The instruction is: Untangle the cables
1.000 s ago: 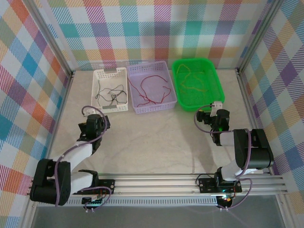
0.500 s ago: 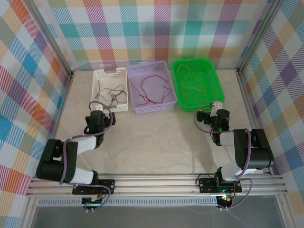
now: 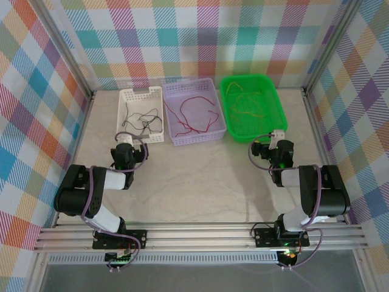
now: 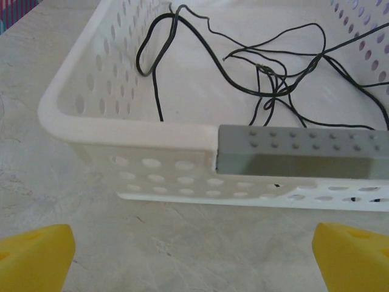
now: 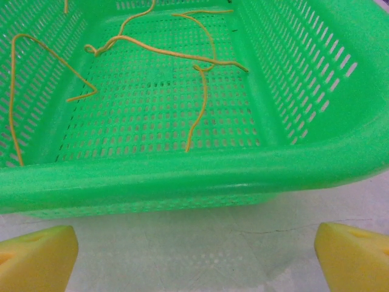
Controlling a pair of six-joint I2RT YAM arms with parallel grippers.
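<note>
The cables lie sorted by colour in three baskets. Black cables [image 3: 143, 118] [image 4: 262, 68] sprawl loosely in the white basket [image 3: 124, 97] [image 4: 121, 131]. Red cables [image 3: 196, 99] lie in the purple basket [image 3: 188, 84]. Yellow-orange cables [image 3: 246, 111] [image 5: 203, 91] lie in the green basket [image 3: 279, 103] [image 5: 182, 170]. My left gripper [image 3: 129, 143] [image 4: 194, 255] is open and empty, low over the table just short of the white basket's near wall. My right gripper [image 3: 278, 135] [image 5: 194, 258] is open and empty in front of the green basket's near wall.
A grey label plate [image 4: 298, 143] sits on the white basket's near rim. The three baskets stand side by side at the back of the marble tabletop [image 3: 194, 182]. Checkered walls close in the sides and back.
My left gripper has moved forward and slightly right toward the white basket while its arm folded up. The right arm has not moved.
</note>
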